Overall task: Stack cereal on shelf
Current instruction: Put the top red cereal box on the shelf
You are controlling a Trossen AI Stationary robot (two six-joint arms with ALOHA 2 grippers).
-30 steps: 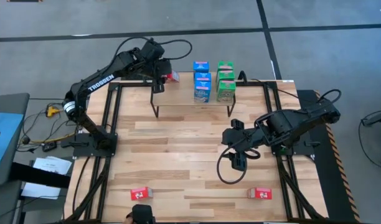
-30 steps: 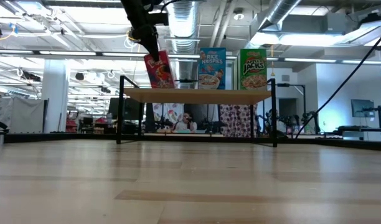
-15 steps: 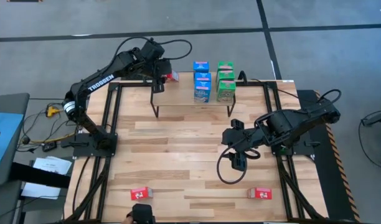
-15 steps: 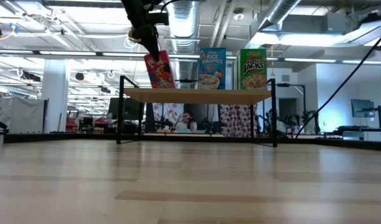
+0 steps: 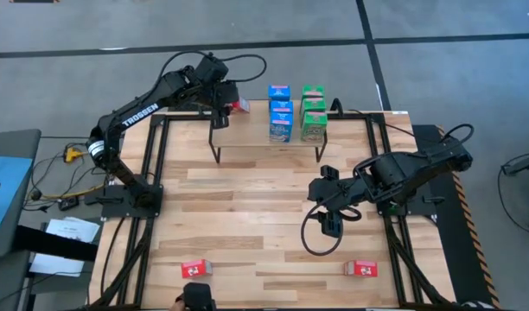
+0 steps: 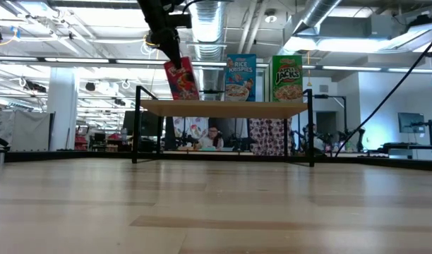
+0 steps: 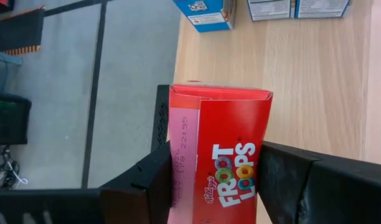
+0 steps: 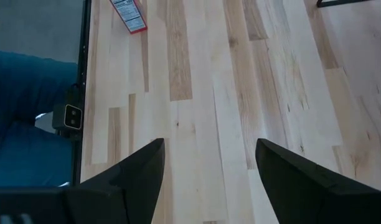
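While my left gripper is clamped on the two broad faces of a small red cardboard cereal box, that box hangs tilted just above the left end of the low shelf with the light wood top and thin black legs, not yet resting on it.

Item, held: red box, printed front, my fingers bearing flat on its faces, top flap clear of them. I judge it light, stiff along the edges and soft in the panels; a hard squeeze would dent it. The glossy card could slip if the grip eases, so a hold low on the broad faces suits it.

Items, shelved: three blue boxes and three green boxes, upright in two rows front to back on the shelf top, the rows just beside each other.

Items, pending: two red boxes lying flat near the table's front edge, one left, one right, well apart.

Item, idle: my right gripper, fingers spread and holding nothing, hovers over bare slatted tabletop.
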